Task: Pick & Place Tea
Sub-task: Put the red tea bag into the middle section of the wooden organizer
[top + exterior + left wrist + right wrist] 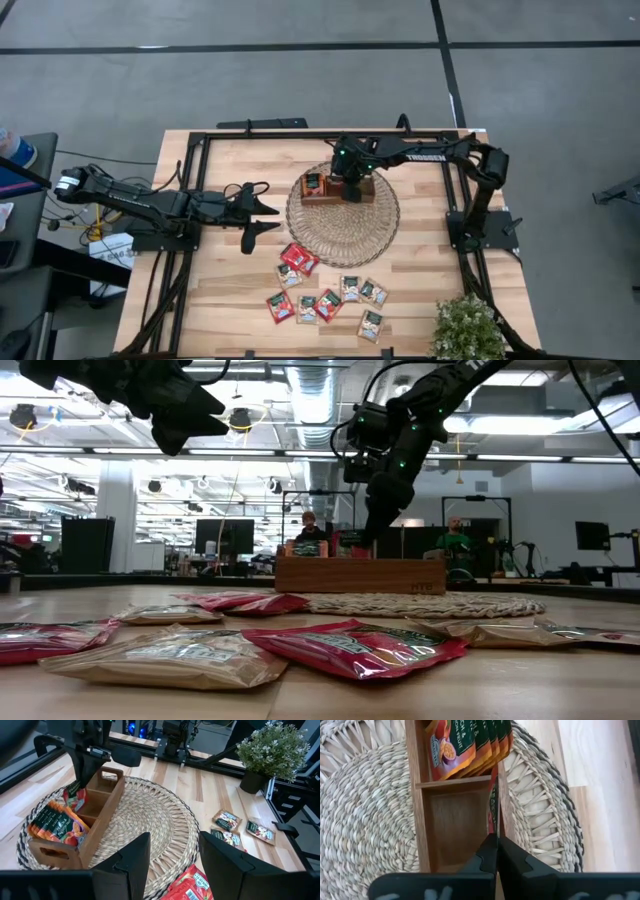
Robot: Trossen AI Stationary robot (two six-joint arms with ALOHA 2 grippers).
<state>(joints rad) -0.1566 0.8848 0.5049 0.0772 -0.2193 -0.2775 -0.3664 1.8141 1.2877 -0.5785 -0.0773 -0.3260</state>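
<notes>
While the right hand (496,851) pinches a red-orange flat tea sachet (493,807) inside the brown wooden three-compartment tray (368,191), the spread left hand (262,219) hovers; nine sachets (298,258) dot the counter (420,260).

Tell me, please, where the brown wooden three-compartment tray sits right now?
In the high view, the brown wooden three-compartment tray sits on the round wicker mat's far edge, mid-table, under the right pincer.

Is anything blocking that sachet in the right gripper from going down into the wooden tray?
Nothing visible does. The right gripper is shut on a red sachet, held on edge against one wall of the wooden tray. The middle compartment under it looks empty, and the stack of sachets is in the next compartment.
</notes>
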